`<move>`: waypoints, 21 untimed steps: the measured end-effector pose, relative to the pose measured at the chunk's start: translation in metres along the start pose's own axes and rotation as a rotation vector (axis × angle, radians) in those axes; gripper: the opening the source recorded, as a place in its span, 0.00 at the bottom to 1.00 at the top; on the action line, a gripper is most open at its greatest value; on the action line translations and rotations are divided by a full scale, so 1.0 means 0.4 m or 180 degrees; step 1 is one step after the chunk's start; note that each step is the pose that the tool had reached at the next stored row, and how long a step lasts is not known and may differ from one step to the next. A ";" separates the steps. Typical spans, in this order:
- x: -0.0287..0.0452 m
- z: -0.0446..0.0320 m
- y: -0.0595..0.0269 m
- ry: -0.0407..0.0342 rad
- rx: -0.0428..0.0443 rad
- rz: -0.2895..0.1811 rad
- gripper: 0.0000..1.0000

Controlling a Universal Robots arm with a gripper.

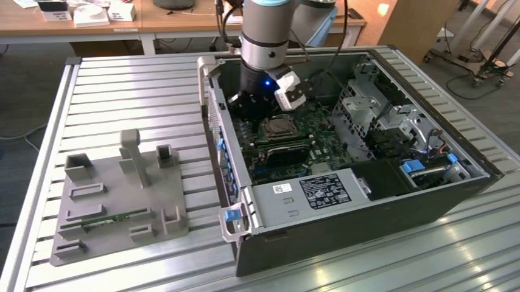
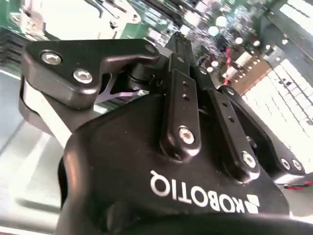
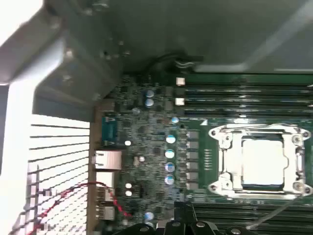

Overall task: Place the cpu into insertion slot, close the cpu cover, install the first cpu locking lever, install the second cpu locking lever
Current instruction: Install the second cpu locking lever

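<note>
The cpu (image 3: 263,157), a silvery square, lies in the insertion slot (image 3: 299,161) on the green board. The cpu cover (image 3: 217,147) lies flat around it, its window showing the chip's top. A thin silvery lever (image 3: 274,214) angles out from one side of the socket. In the exterior view the socket with the cpu (image 1: 276,126) sits mid-board inside the open case. My gripper (image 1: 250,114) hangs over the board just to the exterior view's left of it and a little farther back. Its black fingers (image 2: 178,46) are together and hold nothing; their tips (image 3: 184,211) are off the socket.
The open computer case (image 1: 357,243) surrounds the board, with a tall side wall (image 1: 213,115) close to the arm. Long memory slots (image 3: 244,93) flank the socket. Drive cages (image 1: 382,112) and a labelled power unit (image 1: 325,190) fill the exterior view's right. A grey fixture plate (image 1: 114,194) lies outside.
</note>
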State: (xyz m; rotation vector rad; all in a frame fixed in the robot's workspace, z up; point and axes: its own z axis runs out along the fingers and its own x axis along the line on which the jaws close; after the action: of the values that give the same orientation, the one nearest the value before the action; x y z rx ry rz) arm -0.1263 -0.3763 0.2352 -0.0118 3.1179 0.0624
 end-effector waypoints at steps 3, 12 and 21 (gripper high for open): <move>-0.034 0.015 -0.001 0.0000 0.0000 0.0000 0.10; -0.055 -0.009 0.008 -0.0003 -0.0009 0.0000 0.10; -0.055 -0.009 0.008 -0.0003 -0.0010 0.0000 0.10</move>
State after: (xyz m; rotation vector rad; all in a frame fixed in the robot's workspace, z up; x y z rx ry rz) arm -0.1045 -0.3730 0.2396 -0.0118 3.1168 0.0672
